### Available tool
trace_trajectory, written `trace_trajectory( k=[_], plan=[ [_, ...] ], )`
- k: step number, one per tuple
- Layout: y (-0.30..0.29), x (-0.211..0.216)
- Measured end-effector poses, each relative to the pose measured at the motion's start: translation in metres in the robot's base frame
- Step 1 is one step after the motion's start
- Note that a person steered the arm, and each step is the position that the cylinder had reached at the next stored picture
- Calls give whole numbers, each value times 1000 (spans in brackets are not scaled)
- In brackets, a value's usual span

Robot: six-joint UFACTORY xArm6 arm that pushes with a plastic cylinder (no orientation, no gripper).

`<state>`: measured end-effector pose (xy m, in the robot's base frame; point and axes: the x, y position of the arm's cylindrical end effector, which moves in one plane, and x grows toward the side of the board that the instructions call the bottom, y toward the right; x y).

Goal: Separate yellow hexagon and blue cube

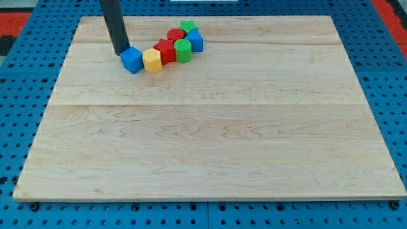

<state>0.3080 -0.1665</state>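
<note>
A blue cube [132, 60] sits near the view's top left on the wooden board [210, 140]. A yellow hexagon [152, 60] stands just to its right, touching it or nearly so. My tip [120, 51] is at the blue cube's upper left edge, touching it or very close. The dark rod rises from there out of the view's top.
Right of the yellow hexagon is a tight cluster: a red block [166, 51], a green cylinder [183, 51], a red cylinder [175, 35], a green block [187, 27] and a second blue block [196, 41]. A blue pegboard surface [25, 76] surrounds the board.
</note>
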Motion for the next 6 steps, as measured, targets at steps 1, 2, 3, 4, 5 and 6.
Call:
trace_trajectory(
  k=[1,2,3,4,5,6],
  plan=[
    [15,3],
    [43,22],
    [63,36],
    [59,57],
    [41,84],
    [68,65]
  ],
)
